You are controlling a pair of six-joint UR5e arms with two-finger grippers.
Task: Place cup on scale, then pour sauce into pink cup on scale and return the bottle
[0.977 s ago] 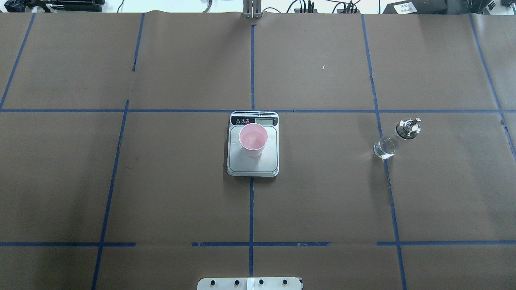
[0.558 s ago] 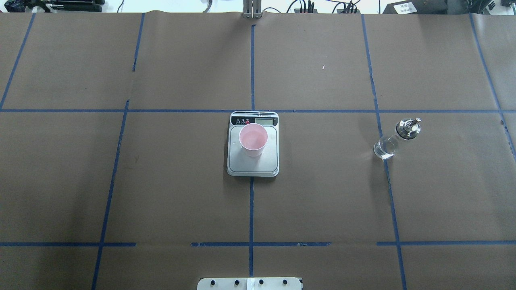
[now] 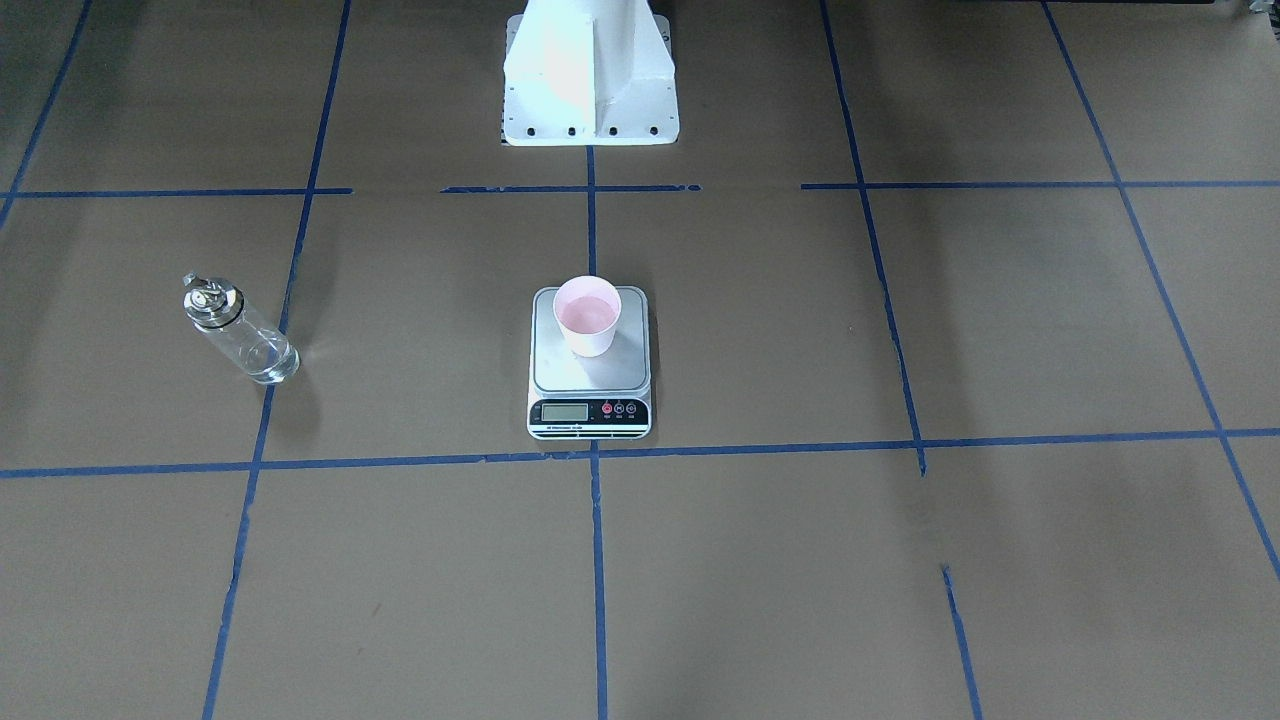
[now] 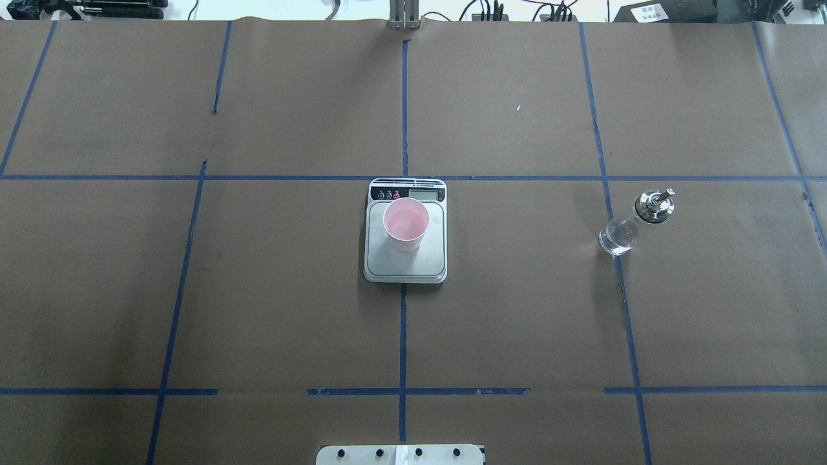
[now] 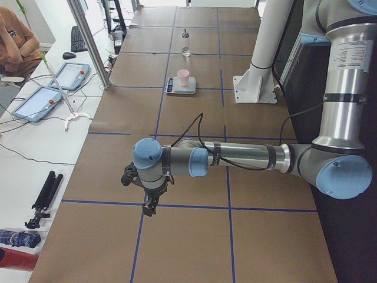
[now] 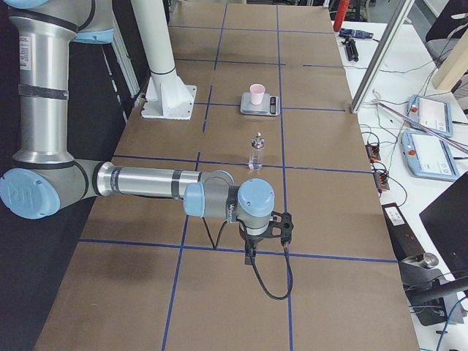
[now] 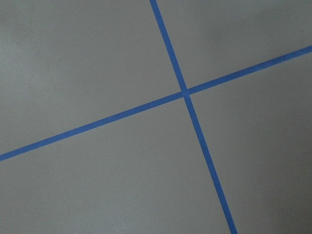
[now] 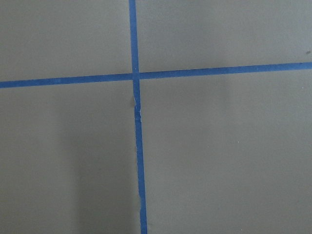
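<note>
The pale pink cup (image 4: 406,224) stands upright on the silver platform of the scale (image 4: 405,266) at the table's middle; it also shows in the front view (image 3: 587,316). The clear glass bottle (image 4: 636,221) with its metal cap stands alone on the table on my right side, with clear sauce (image 4: 617,237) low in it. It is at the left of the front view (image 3: 238,330). Both grippers show only in the side views. The left gripper (image 5: 147,206) and the right gripper (image 6: 250,256) hang over bare table, far from scale and bottle. I cannot tell whether they are open or shut.
The brown paper table cover carries a grid of blue tape lines (image 4: 403,110). My white base (image 3: 590,80) stands at the table's near edge. Tablets (image 5: 70,75) and cables lie on the side bench, where a person (image 5: 15,35) sits.
</note>
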